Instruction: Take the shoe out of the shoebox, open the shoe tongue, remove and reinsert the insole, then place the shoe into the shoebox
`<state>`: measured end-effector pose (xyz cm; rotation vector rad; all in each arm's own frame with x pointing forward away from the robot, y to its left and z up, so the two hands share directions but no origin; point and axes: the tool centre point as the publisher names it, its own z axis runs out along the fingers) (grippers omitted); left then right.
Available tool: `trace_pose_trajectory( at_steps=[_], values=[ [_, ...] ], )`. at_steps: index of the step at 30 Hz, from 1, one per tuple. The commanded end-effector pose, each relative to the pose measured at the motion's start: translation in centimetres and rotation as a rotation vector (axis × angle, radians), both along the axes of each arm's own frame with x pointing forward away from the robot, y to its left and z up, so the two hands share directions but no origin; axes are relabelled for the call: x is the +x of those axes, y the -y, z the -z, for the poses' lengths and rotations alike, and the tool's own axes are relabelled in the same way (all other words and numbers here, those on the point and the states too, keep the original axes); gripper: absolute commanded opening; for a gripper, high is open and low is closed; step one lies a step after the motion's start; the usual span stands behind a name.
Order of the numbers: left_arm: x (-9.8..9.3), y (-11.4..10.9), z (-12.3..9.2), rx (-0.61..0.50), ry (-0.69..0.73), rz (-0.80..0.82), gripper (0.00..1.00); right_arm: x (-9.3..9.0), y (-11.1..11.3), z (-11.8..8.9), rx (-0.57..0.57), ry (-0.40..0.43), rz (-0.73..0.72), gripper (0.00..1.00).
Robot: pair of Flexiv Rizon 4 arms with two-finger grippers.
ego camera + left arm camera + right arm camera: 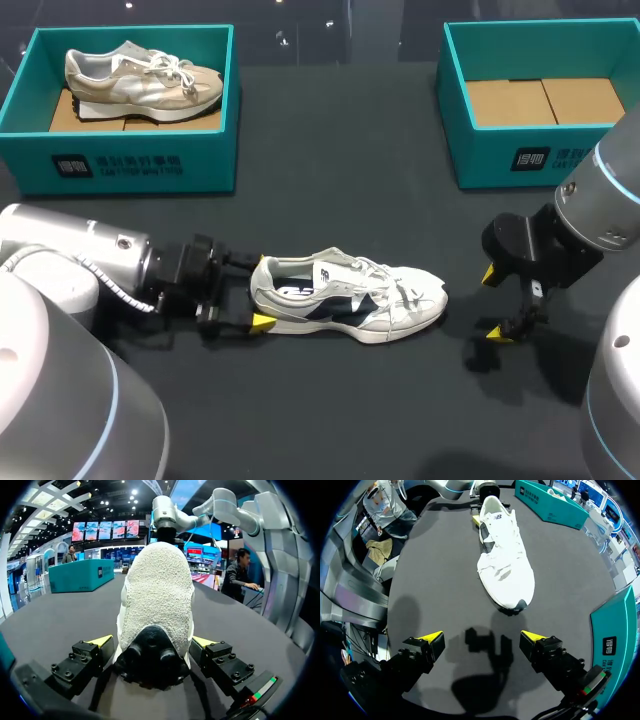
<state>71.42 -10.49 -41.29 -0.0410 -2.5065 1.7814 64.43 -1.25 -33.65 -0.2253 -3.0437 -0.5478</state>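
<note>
The white-and-navy lace-up sneaker [350,297] stands on its sole on the black table [330,160], heel towards 9 o'clock. It looks light, with a soft upper and a stiffer heel, so the heel is probably the best hold. My left pincer [260,292] stands wide astride that heel. My right pincer [493,303], wide and holding nothing, hangs at 3 o'clock. Farther off, at 2 o'clock, is a teal cardboard shoebox [500,165].
</note>
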Motion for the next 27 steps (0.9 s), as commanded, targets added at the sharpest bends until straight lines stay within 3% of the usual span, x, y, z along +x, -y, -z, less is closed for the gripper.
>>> trace_pose_trajectory(
  at_steps=[1, 23, 25, 26, 27],
  values=[
    [0.0, 1.0, 0.3, 0.001, -0.004, 0.007, 1.0, -0.2, 0.1, 0.0, 0.001, 0.002, 0.0, 1.0],
    [-0.5, 3.6, 0.1, -0.026, -0.009, 0.039, 1.0, -0.2, 0.1, 0.0, 0.001, 0.002, 0.0, 1.0],
    [-0.6, 3.7, 0.1, -0.028, -0.002, 0.037, 0.26, -0.2, 0.1, 0.0, 0.001, 0.002, 0.0, 1.0],
    [-0.6, 3.7, 0.1, -0.029, -0.001, 0.038, 0.0, -0.2, 0.1, 0.0, 0.001, 0.002, 0.0, 1.0],
    [-0.6, 3.8, 0.1, -0.029, 0.0, 0.04, 0.0, -0.2, 0.1, 0.0, 0.001, 0.002, 0.0, 1.0]
  ],
)
